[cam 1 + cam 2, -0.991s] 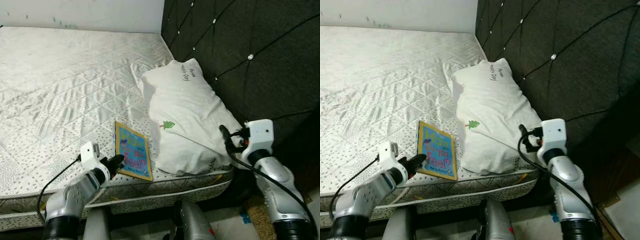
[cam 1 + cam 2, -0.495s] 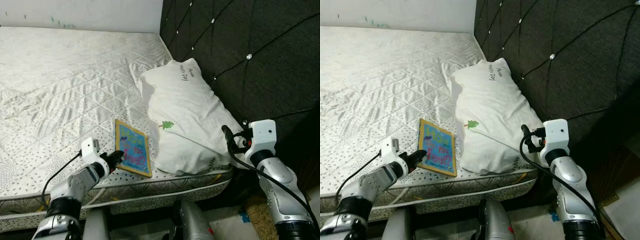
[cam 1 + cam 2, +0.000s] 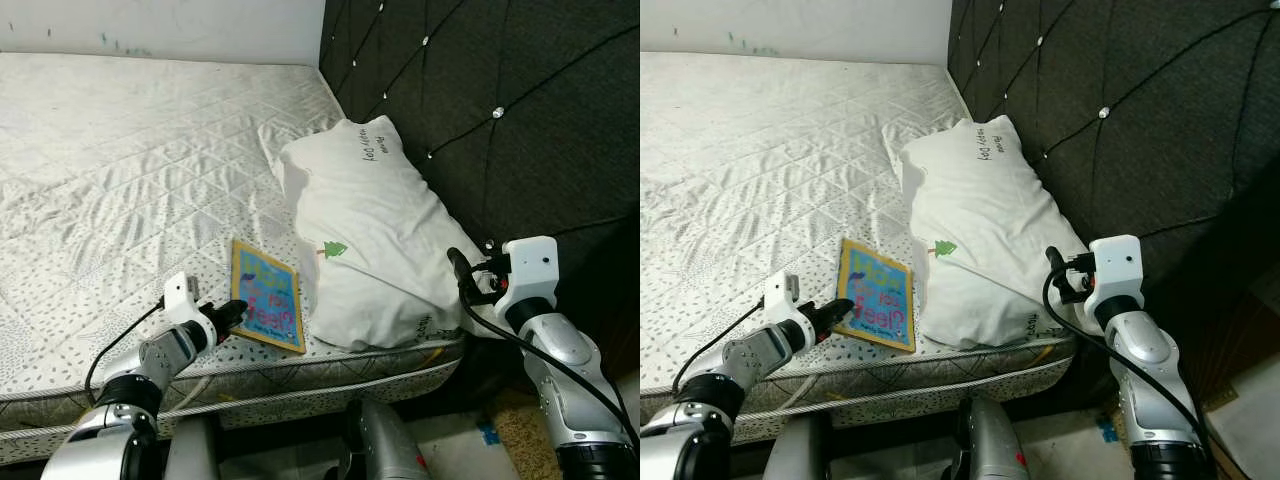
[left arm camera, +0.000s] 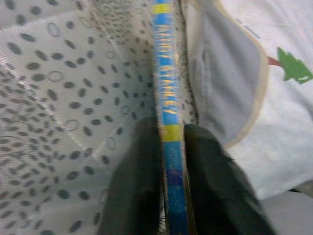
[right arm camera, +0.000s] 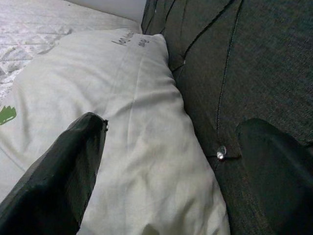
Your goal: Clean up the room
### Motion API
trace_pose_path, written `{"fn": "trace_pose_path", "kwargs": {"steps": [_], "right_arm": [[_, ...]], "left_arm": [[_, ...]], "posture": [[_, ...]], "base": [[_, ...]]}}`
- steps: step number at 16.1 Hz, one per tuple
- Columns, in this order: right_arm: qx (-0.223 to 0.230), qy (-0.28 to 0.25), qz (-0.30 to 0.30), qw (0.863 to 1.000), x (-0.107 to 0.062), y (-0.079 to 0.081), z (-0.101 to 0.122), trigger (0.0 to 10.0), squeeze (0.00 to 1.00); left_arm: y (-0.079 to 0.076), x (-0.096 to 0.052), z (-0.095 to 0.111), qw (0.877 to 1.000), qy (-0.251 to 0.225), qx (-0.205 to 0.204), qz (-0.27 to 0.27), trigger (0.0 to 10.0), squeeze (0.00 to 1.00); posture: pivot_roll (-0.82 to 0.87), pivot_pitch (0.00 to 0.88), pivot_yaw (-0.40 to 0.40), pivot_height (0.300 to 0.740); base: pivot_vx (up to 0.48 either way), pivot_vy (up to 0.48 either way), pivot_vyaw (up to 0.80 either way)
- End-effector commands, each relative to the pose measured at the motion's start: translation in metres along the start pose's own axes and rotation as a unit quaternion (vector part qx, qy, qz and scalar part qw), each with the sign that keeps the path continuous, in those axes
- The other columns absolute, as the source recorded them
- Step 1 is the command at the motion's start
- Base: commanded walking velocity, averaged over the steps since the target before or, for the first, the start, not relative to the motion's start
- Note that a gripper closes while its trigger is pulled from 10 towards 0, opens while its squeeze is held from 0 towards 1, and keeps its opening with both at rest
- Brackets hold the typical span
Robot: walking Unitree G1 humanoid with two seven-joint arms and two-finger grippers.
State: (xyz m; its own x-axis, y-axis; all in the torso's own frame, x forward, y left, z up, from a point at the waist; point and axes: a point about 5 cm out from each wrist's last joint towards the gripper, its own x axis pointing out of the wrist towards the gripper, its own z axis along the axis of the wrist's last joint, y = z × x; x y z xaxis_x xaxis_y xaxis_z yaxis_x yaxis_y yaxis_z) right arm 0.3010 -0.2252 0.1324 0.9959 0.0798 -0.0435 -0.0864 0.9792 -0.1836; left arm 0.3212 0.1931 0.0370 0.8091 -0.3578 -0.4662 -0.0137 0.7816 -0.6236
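A thin children's book [image 3: 266,307] with a blue and yellow cover lies near the front edge of the mattress [image 3: 120,170], beside a white pillow [image 3: 370,235]. My left gripper [image 3: 230,315] is shut on the book's near-left edge; in the left wrist view both black fingers [image 4: 132,191] clamp the blue spine [image 4: 166,112]. My right gripper [image 3: 458,272] hovers open by the pillow's right end, close to the headboard; its two fingers [image 5: 63,171] stand wide apart over the pillow [image 5: 122,122].
A dark tufted headboard [image 3: 480,110] with shiny studs rises along the right side of the bed. A white wall [image 3: 160,30] runs behind the mattress. The mattress front edge [image 3: 300,385] lies just below my arms.
My left gripper has reached further forward and closed on the book's edge. The book has lifted slightly and shifted. The right arm has barely moved.
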Motion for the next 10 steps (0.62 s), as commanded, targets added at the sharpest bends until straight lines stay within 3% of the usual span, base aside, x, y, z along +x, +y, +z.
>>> {"fn": "trace_pose_path", "kwargs": {"steps": [1,10], "right_arm": [[-0.002,-0.004,-0.007,1.000,-0.002,-0.006,0.004,10.0,0.00],[-0.001,-0.007,-0.003,1.000,0.000,-0.003,0.005,10.0,0.00]], "left_arm": [[0.000,0.000,0.008,1.000,-0.011,0.009,0.004,10.0,1.00],[0.024,-0.015,0.034,0.995,-0.055,0.027,0.072,10.0,1.00]], "posture": [[-0.16,0.056,-0.136,0.584],[-0.16,0.046,-0.135,0.584]], "base": [[0.000,0.000,0.00],[0.000,0.000,0.00]]}}
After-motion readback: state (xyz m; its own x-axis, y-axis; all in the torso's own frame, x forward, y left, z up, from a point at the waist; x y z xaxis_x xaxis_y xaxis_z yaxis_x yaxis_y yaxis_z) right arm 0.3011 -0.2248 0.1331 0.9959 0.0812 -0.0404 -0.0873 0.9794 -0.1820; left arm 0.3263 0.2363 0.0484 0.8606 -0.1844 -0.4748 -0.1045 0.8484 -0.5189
